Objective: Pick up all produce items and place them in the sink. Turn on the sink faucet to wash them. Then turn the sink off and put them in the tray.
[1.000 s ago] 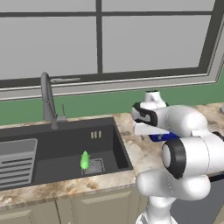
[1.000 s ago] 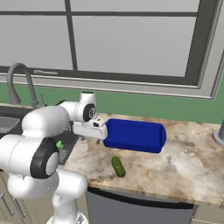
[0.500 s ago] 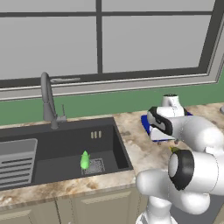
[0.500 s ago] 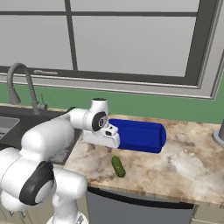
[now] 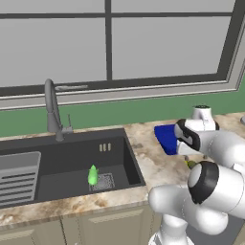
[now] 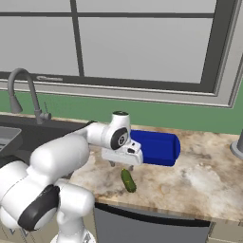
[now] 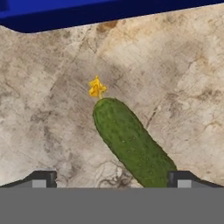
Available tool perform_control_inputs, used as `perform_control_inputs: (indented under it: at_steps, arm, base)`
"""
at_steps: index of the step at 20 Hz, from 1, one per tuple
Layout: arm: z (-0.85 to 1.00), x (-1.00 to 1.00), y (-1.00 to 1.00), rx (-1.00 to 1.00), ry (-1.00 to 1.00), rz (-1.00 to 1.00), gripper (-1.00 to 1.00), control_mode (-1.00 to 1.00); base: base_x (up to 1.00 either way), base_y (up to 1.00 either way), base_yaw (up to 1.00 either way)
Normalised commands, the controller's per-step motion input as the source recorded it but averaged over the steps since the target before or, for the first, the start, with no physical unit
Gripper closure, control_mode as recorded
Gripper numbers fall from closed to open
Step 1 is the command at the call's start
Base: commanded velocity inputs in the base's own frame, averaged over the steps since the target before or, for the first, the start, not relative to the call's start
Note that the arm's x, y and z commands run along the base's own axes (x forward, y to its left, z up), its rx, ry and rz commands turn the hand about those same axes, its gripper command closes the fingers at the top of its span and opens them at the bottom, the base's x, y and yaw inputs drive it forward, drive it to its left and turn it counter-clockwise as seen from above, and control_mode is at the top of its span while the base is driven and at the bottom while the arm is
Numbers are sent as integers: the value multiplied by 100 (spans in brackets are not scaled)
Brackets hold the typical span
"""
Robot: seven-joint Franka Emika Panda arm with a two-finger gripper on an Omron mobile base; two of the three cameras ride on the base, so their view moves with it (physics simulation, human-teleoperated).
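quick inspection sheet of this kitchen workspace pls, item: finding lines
surface: speckled tan stone counter.
job's things: bright lime green pointed vegetable in the dark grey sink basin beside the drain grate; dark olive green cucumber on the counter near the deep-blue tray; dark gooseneck faucet behind the sink.
clutter: grey object at the counter's far right edge, too cropped to identify.
grippers: gripper open, above the cucumber.
cables: nothing seen.
surroundings: large window, green wall strip.
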Motion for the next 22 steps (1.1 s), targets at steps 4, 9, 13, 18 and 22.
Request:
perform_control_inputs:
  at_steps: [4, 9, 13, 18, 22]
  arm:
    - [-11, 2, -22, 0, 0, 0, -100, -100]
    - [-19, 1, -20, 1, 0, 1, -100, -100]
    - [-25, 0, -4, 0, 0, 1, -100, -100]
    - [-24, -1, 1, 0, 0, 1, -100, -100]
    - [-23, 0, 0, 0, 0, 0, -100, -100]
  base:
    - [0, 0, 0]
    - [0, 0, 0]
    - [0, 0, 0]
    - [0, 0, 0]
    - [0, 0, 0]
